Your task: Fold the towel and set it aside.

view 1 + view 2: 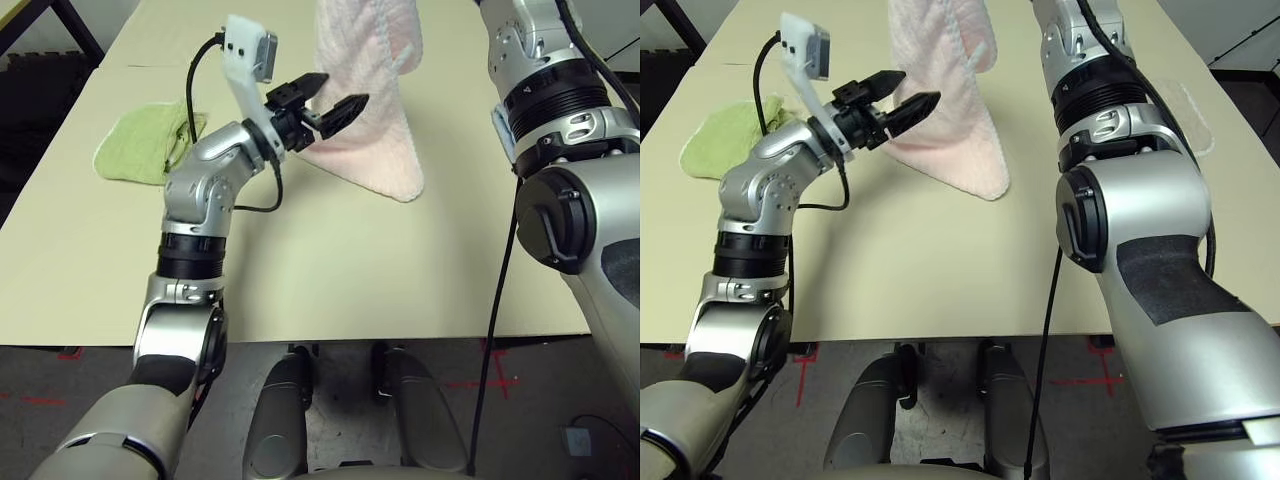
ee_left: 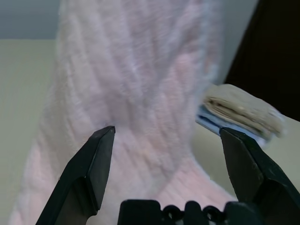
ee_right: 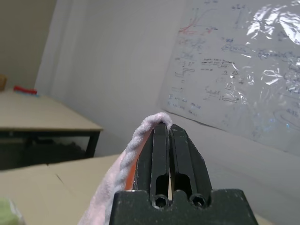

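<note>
Pink towel hung from my right fingers, pinched at its edge.
Its lower end met the table; my left fingers stood apart beside it. That small pinch could have slipped under the cloth's weight.

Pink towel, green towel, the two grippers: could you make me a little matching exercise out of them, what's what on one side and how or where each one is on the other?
1. Pink towel
2. Green towel
3. Left gripper
4. Right gripper

A. Fingers shut on a piece of cloth
B. Lying flat on the table, off to the robot's left
C. Hanging up out of the top of the picture in the robot's eye views
D. Fingers spread apart, closed on nothing

Right pairs: 1-C, 2-B, 3-D, 4-A
</note>
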